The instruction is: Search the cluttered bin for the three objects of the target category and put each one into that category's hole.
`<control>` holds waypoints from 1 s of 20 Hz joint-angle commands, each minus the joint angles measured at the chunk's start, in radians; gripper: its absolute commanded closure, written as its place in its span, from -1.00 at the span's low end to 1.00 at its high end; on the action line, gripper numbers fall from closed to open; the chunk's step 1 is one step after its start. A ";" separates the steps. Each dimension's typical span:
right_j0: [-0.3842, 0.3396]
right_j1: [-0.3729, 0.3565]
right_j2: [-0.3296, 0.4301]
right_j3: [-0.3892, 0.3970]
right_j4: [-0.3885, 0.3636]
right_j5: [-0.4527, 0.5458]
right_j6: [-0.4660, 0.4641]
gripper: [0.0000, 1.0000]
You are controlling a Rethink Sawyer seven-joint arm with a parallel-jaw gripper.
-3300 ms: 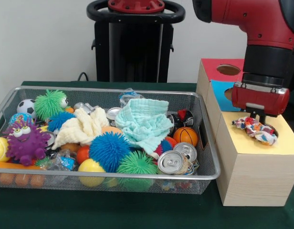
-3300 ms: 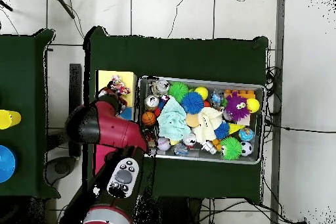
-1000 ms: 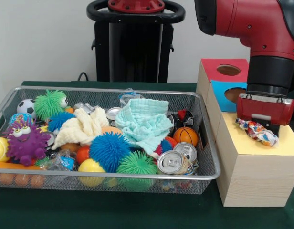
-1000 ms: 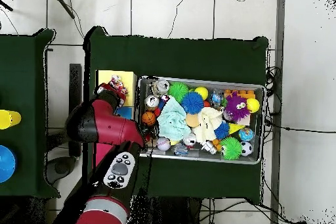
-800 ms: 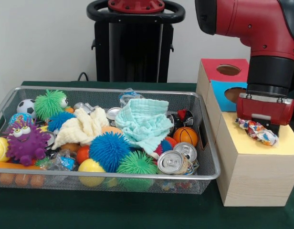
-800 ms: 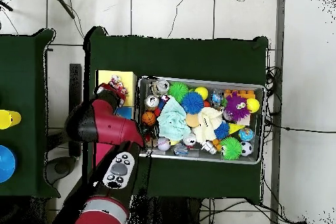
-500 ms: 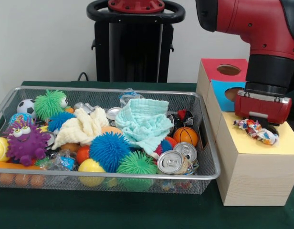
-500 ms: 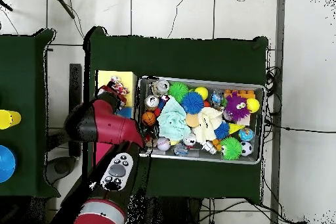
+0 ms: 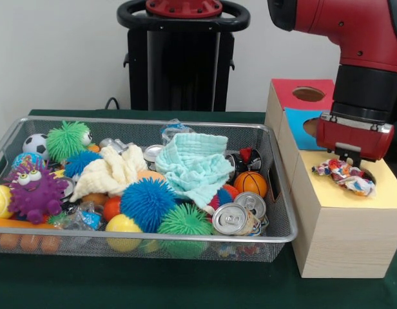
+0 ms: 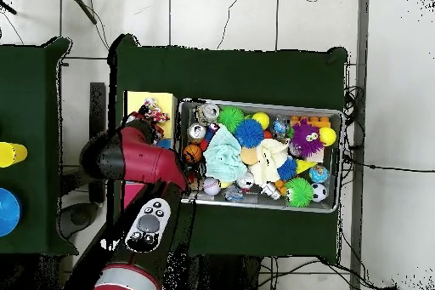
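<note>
One knotted fabric bundle (image 9: 344, 175), white with red, blue and yellow patches, lies on the yellow-topped box (image 9: 327, 193), partly over its round hole (image 9: 367, 174). The gripper (image 9: 348, 156) hangs just above the bundle, under the red wrist; whether it touches the bundle cannot be told. The bundle also shows in the overhead view (image 10: 153, 116), at the edge of the yellow box (image 10: 140, 100). The wire mesh bin (image 9: 153, 239) stands left of the boxes, full of clutter. No other bundle shows in it.
The blue-topped box (image 9: 300, 122) and the red-topped box (image 9: 295, 90) stand behind the yellow one. The bin holds spiky rubber balls (image 9: 145, 203), a mint cloth (image 9: 195, 164), a pale yellow cloth (image 9: 111, 170), cans (image 9: 229, 219) and a purple monster toy (image 9: 34, 191).
The gripper has stayed about where it was above the yellow box. The bundle has stayed on the box top by the hole.
</note>
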 commanded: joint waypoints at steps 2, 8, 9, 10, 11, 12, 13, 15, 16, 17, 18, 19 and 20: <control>-0.032 0.038 0.035 0.083 -0.085 0.220 0.055 1.00; -0.050 0.003 0.046 0.093 -0.093 0.252 0.055 1.00; -0.051 -0.001 0.047 0.093 -0.095 0.255 0.056 1.00; -0.052 -0.003 0.048 0.094 -0.098 0.256 0.056 1.00; -0.052 -0.005 0.049 0.094 -0.100 0.257 0.057 1.00; -0.054 -0.008 0.051 0.095 -0.101 0.259 0.058 1.00; -0.054 -0.009 0.052 0.095 -0.102 0.260 0.059 1.00; -0.053 -0.015 0.046 0.091 -0.107 0.278 0.058 1.00; -0.050 -0.019 0.040 0.086 -0.110 0.292 0.057 1.00; -0.050 -0.021 0.038 0.085 -0.110 0.299 0.058 1.00; -0.050 -0.025 0.037 0.084 -0.111 0.310 0.057 1.00; -0.050 -0.029 0.037 0.085 -0.111 0.313 0.058 1.00; -0.050 -0.031 0.037 0.085 -0.112 0.317 0.060 1.00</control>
